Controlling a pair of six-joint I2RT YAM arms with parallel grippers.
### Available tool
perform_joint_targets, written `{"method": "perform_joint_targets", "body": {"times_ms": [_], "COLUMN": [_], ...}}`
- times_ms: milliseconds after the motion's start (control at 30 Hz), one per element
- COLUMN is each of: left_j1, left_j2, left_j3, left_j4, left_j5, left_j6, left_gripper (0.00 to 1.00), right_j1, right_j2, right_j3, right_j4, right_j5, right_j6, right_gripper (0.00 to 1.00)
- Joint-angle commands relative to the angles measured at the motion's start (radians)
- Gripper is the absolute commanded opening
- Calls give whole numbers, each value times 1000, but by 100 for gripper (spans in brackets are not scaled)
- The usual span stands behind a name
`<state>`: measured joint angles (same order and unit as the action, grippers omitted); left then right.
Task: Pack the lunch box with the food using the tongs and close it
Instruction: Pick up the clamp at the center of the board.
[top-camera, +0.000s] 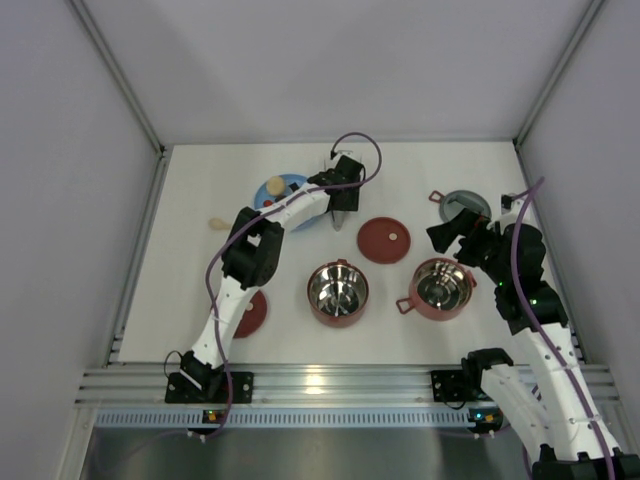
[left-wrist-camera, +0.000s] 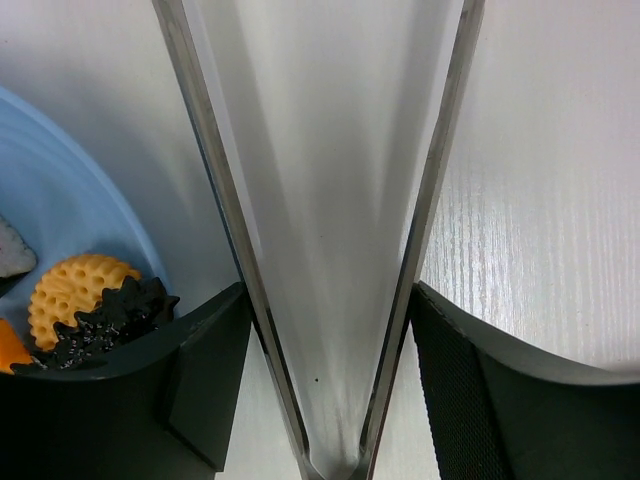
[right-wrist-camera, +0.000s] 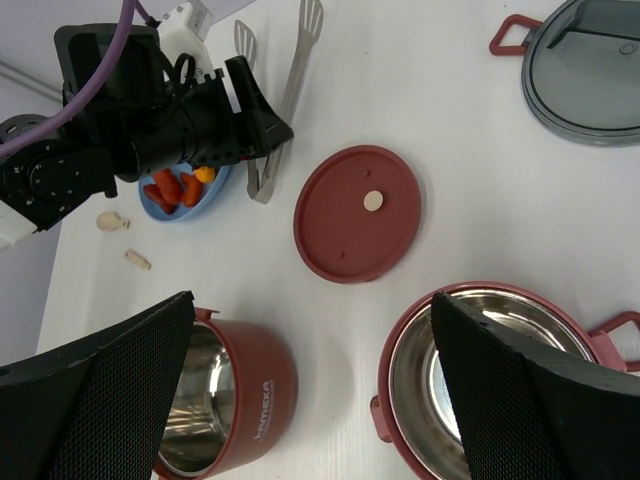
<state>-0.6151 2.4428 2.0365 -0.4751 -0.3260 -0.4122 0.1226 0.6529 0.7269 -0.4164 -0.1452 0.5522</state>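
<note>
Plainly the left gripper (left-wrist-camera: 328, 292) grips the tongs (right-wrist-camera: 289, 100) — both arms pressed against its fingers (left-wrist-camera: 200, 385), hinge between them — beside the plate (left-wrist-camera: 70, 180), while the right gripper (right-wrist-camera: 312, 300) gapes wide above two bowls (right-wrist-camera: 255, 385).
</note>
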Motion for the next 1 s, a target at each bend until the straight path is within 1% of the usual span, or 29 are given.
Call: {"method": "perform_joint_targets", "body": {"times_ms": [0, 200, 333, 433, 700, 967], "left_j1": [12, 8, -2, -12, -55, -89], "left_j2": [56, 39, -20, -68, -175, -263], "left_j3": [1, -22, -35, -35, -30, -62], "left_j4": [-69, -62, -57, -63, -111, -146], "left_j5": [10, 34, 27, 18, -59, -91], "left_j6": [10, 4, 10, 22, 56, 66], "left_gripper": [68, 53, 46, 46, 48, 50], "right_j1": [-14, -14, -12, -14, -14, -14], "right_j2": [2, 1, -4, -7, -29, -53], "right_j3": [-4, -12, -20, -26, -47, -72], "right_j4": [76, 77, 83, 87, 88, 90], "right_j5": [-14, -22, -24, -25, -28, -34], "right_j6": [8, 11, 14, 17, 20, 28], "right_gripper": [99, 99, 100, 99, 99, 100]}}
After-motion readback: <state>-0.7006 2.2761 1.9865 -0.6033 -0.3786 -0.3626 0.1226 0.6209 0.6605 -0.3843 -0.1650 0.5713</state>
